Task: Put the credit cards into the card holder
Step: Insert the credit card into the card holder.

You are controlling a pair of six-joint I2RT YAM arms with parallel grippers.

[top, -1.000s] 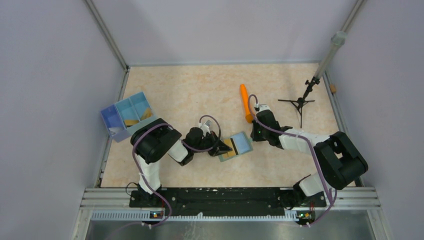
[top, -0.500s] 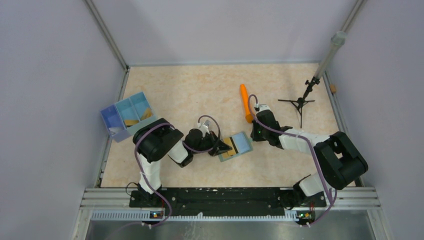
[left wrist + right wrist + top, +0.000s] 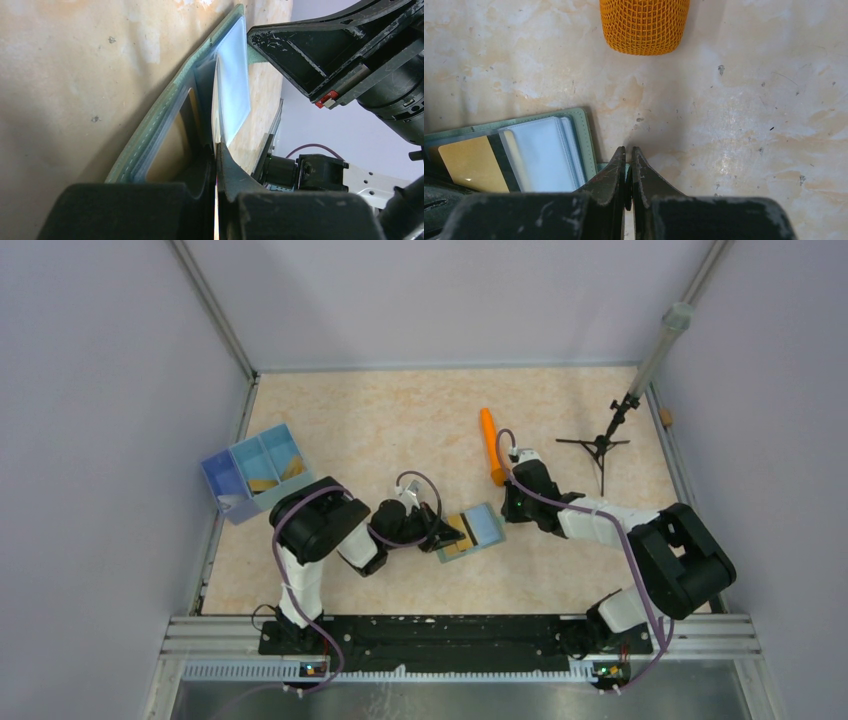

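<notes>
The card holder (image 3: 480, 530) lies open on the table, grey-green outside and pale blue inside (image 3: 546, 150). A gold credit card (image 3: 469, 162) with a dark stripe lies flat over its left half, its far edge at the clear sleeves. My left gripper (image 3: 453, 536) is shut on that card, seen edge-on as a thin line (image 3: 218, 115) between the fingers (image 3: 217, 152). My right gripper (image 3: 506, 514) is shut on the holder's small green tab (image 3: 626, 167) at its right edge. More gold credit cards (image 3: 272, 483) lie in the blue tray.
The blue three-compartment tray (image 3: 225, 475) stands at the left table edge. An orange cylinder (image 3: 490, 445) lies just beyond the right gripper, its meshed end (image 3: 644, 25) close ahead of the jaws. A small black tripod (image 3: 598, 445) stands at the right.
The left arm has edged slightly to the right toward the card holder. The right arm and the holder have not moved.
</notes>
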